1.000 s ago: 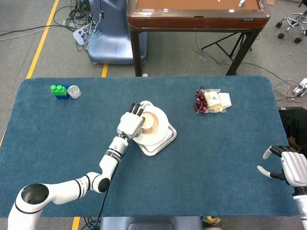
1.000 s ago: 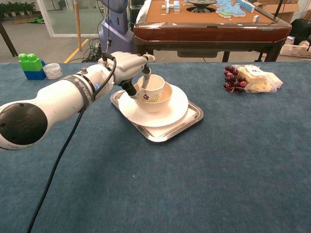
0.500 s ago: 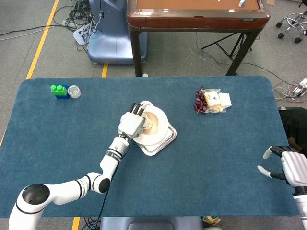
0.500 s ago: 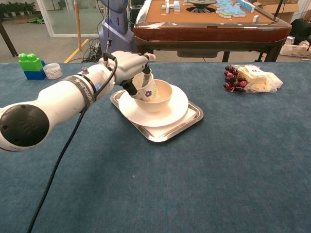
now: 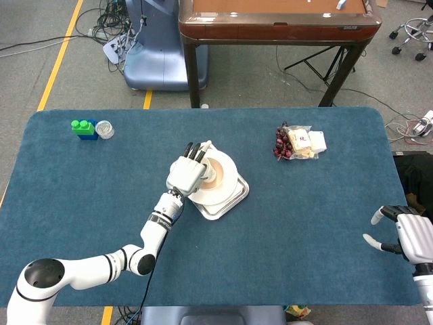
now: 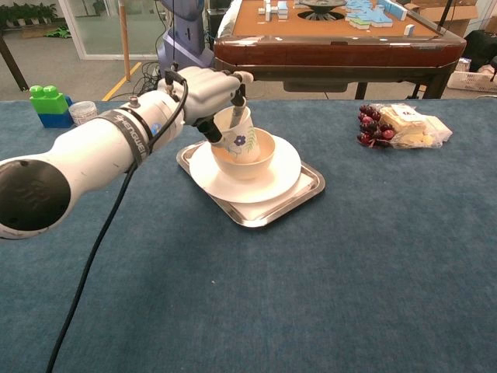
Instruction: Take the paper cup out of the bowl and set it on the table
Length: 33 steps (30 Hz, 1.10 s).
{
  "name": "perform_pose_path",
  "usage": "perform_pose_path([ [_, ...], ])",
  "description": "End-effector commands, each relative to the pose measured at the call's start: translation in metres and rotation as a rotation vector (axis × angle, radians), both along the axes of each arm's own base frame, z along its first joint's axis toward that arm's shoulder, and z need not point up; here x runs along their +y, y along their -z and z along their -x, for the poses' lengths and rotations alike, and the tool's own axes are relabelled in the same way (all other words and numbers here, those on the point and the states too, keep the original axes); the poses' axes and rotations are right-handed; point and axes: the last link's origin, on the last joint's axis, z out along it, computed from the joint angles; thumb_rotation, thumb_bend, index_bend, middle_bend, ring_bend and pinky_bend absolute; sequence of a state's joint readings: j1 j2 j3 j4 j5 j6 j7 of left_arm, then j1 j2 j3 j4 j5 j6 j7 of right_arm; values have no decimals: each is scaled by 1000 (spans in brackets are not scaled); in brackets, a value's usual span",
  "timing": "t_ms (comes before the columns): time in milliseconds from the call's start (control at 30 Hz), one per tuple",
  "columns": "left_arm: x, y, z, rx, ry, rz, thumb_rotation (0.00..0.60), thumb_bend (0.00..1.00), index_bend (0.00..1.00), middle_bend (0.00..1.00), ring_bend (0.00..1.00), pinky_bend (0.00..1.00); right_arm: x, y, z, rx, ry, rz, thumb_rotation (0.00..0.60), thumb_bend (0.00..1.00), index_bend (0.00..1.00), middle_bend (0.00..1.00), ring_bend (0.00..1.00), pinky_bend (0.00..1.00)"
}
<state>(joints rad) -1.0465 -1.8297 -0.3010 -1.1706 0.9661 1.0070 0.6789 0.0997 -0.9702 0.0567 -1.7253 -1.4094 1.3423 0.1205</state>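
A white paper cup (image 6: 237,132) with a blue flower print is tilted and partly lifted at the far-left rim of the cream bowl (image 6: 260,155). My left hand (image 6: 203,91) pinches the cup's rim between thumb and a finger. From the head view the left hand (image 5: 187,174) covers most of the cup, and the bowl (image 5: 220,175) shows beside it. The bowl sits on a white plate (image 6: 276,180) on a metal tray (image 6: 299,198). My right hand (image 5: 409,237) hovers open at the table's right edge, holding nothing.
A green and blue block (image 5: 84,128) and a small clear lidded tub (image 5: 105,128) stand at the far left. A bag of grapes and snacks (image 5: 298,143) lies at the far right. Bare blue cloth (image 6: 311,295) spreads in front of the tray.
My left hand has raised and tilted the cup from the bowl's middle up toward its left rim. The right hand has stayed still.
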Motion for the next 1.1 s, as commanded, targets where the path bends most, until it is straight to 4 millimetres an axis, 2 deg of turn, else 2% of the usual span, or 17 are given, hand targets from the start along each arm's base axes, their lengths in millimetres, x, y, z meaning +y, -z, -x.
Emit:
perform_pose_path([
  [33, -1, -6, -2, 6, 10, -21, 600, 378, 577, 0, 0, 46, 0, 0, 0, 0, 0, 0, 600, 234, 552, 470, 350, 273],
  [533, -4, -53, -3, 30, 20, -132, 600, 377, 579, 0, 0, 47, 1, 3, 0, 3, -4, -6, 600, 234, 552, 470, 350, 273],
  [867, -1, -89, 29, 95, -42, -203, 600, 379, 579, 0, 0, 47, 1, 7, -2, 17, -5, -18, 600, 234, 552, 470, 350, 273],
  [1100, 0, -105, 55, 152, -67, -238, 600, 379, 579, 0, 0, 47, 1, 11, -2, 26, -4, -31, 600, 234, 552, 470, 350, 273],
])
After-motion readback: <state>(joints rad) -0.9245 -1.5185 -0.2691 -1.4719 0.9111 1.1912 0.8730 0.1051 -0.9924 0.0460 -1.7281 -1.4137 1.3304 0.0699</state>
